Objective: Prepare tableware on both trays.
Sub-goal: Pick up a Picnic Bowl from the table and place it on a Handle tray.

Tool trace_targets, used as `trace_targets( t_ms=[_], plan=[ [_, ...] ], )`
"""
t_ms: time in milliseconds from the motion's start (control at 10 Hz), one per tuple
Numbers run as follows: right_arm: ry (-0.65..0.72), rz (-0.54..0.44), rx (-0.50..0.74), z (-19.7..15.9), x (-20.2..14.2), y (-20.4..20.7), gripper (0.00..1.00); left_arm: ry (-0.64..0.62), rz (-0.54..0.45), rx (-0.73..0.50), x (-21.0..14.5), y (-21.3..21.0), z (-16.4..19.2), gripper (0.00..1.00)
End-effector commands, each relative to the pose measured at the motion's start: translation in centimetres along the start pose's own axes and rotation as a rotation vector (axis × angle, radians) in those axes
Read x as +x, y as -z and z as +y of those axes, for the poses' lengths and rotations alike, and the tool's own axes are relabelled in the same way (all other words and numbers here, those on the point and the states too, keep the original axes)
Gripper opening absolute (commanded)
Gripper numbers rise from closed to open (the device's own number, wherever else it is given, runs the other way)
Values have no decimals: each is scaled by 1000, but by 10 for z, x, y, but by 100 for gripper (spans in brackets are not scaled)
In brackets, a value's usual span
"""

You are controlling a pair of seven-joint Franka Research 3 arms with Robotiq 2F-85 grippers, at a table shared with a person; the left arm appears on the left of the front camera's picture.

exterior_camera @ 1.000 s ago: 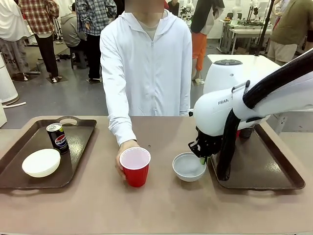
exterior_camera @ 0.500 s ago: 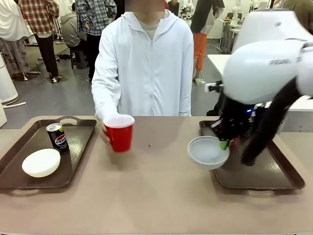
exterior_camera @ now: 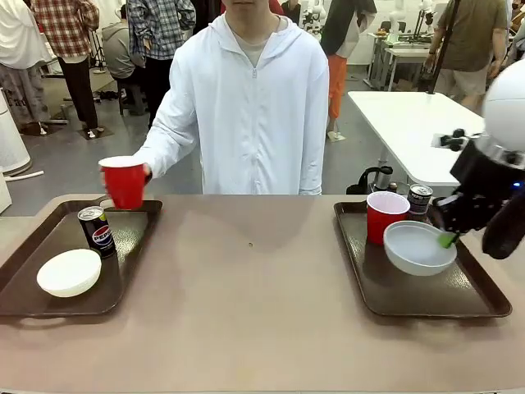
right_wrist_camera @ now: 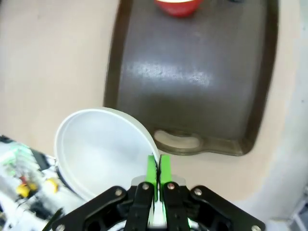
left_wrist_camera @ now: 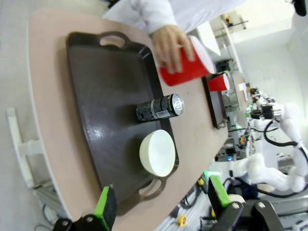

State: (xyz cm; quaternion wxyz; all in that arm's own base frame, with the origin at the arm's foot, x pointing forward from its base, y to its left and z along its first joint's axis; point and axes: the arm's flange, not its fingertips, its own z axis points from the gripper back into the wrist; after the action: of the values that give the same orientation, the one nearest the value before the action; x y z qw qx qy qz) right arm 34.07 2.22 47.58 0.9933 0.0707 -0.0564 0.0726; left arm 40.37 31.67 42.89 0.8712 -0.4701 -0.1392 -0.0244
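Lifted over the right tray [exterior_camera: 394, 294], the pale grey-blue bowl [exterior_camera: 419, 247] hangs tilted from my right gripper [exterior_camera: 445, 240], which is shut on its rim. A red cup [exterior_camera: 387, 215] and a dark can [exterior_camera: 419, 199] stand at that tray's far end. In the right wrist view the green pads [right_wrist_camera: 158, 171] pinch the bowl's [right_wrist_camera: 98, 149] edge above the tray [right_wrist_camera: 192, 53]. The left tray [exterior_camera: 135, 234] holds a Pepsi can [exterior_camera: 97, 231] and a white bowl [exterior_camera: 70, 272]. The person's hand holds another red cup [exterior_camera: 123, 180] above its far end. My left gripper [left_wrist_camera: 161, 199] is open, raised off to the side of this tray [left_wrist_camera: 101, 96].
The person stands at the far edge of the tan table [exterior_camera: 254, 312], one arm stretched towards the left tray. A white table [exterior_camera: 402, 115] and other people are behind. The tabletop between the trays is bare.
My right gripper carried the pale bowl from the table's middle to the right, up over the right tray. The person lifted the red cup and moved it left to the left tray's far end.
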Motion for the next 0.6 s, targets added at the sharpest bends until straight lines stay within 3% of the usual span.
trace_targets(
  t_ms=[0, 500],
  plan=[
    [18, -42, 18, -14, 0, 8, 0, 6, -4, 2, -3, 0, -2, 100],
    [60, -85, 15, -25, 15, 62, 0, 6, -4, 2, -3, 0, -2, 100]
  ],
)
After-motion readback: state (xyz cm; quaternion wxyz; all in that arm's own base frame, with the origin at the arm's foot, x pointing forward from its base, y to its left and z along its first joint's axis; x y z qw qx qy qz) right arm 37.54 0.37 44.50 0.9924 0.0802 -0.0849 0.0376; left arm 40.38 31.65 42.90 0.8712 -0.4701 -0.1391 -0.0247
